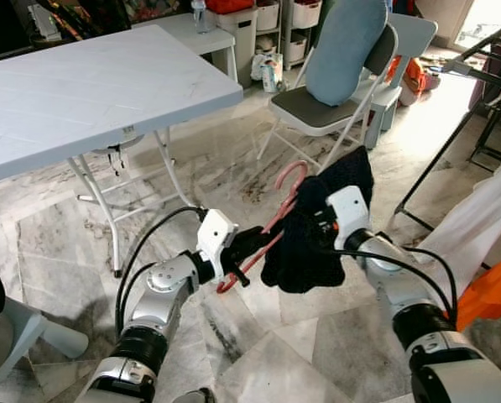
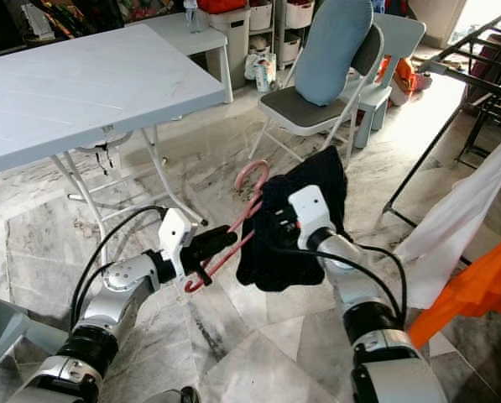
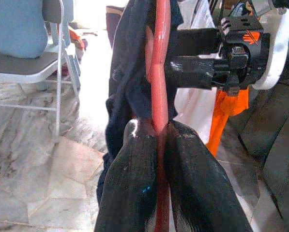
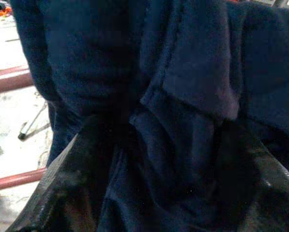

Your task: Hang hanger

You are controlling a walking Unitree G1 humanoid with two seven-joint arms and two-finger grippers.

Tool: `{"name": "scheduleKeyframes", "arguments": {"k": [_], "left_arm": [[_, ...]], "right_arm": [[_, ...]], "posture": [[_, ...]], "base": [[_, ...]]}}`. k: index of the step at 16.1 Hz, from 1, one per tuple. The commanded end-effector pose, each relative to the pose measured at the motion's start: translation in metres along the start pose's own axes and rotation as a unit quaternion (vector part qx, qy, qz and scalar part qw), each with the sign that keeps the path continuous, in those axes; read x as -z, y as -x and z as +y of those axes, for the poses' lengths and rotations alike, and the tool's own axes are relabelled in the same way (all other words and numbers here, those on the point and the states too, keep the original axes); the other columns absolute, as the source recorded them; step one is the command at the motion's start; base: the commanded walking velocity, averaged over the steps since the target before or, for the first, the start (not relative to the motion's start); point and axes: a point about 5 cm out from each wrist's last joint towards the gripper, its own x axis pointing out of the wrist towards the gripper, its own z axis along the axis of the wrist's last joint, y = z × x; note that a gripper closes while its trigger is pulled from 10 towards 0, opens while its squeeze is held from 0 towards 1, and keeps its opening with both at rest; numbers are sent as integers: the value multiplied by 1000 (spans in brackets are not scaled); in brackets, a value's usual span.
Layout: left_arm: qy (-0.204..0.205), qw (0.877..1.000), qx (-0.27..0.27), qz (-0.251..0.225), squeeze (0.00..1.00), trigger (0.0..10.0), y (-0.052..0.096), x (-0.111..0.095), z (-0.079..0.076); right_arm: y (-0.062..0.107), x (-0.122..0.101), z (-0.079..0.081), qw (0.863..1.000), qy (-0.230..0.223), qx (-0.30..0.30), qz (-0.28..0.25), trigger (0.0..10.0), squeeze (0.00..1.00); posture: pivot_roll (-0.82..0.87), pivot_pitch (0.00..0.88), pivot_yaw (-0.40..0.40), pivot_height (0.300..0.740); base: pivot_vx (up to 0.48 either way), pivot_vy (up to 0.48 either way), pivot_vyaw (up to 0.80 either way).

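The left gripper (image 1: pixel 248 248) was clamped on the lower part of the red hanger (image 1: pixel 275 220), held out over the marble floor (image 1: pixel 233 336) in front of the robot. In the left wrist view the two black fingers (image 3: pixel 134 179) pressed tight on either side of the red bar (image 3: pixel 160 87), with no gap between pads and bar. The hanger tilted, its hook (image 1: pixel 290 175) up and away from the robot, pointing toward the folding chair (image 1: pixel 334 109). A dark navy garment (image 1: pixel 317 243) hung on the hanger, bunched, draping below the bar and well above the floor. The right gripper (image 1: pixel 313 220) was at the garment from the robot's right; in the right wrist view its fingers (image 4: pixel 62 193) stood apart with folds of the cloth (image 4: pixel 183 96) between them, so spread but pushed into the fabric; whether they pinched it could not be told. A white folding table (image 1: pixel 82 92) stood to the left, a blue cushion (image 1: pixel 342 46) leaned on the chair back, and white (image 1: pixel 485 218) and orange (image 1: pixel 489 294) cloths hung at the right edge near a dark rack (image 1: pixel 485 75).
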Motion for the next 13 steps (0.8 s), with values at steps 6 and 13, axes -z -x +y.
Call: {"name": "scheduleKeyframes", "arguments": {"k": [6, 13], "left_arm": [[-26, 999, -30, -22, 0, 1020, 2, -17, 15], [-21, 999, -9, -23, 0, 314, 2, -14, 8]], "right_arm": [[2, 0, -10, 1000, -22, 11, 3, 0, 0], [-2, 0, -4, 999, -32, 6, 1, 0, 0]], "posture": [[-144, 0, 49, 740], [-138, 0, 42, 740]], "base": [[0, 0, 0], [0, 0, 0]]}}
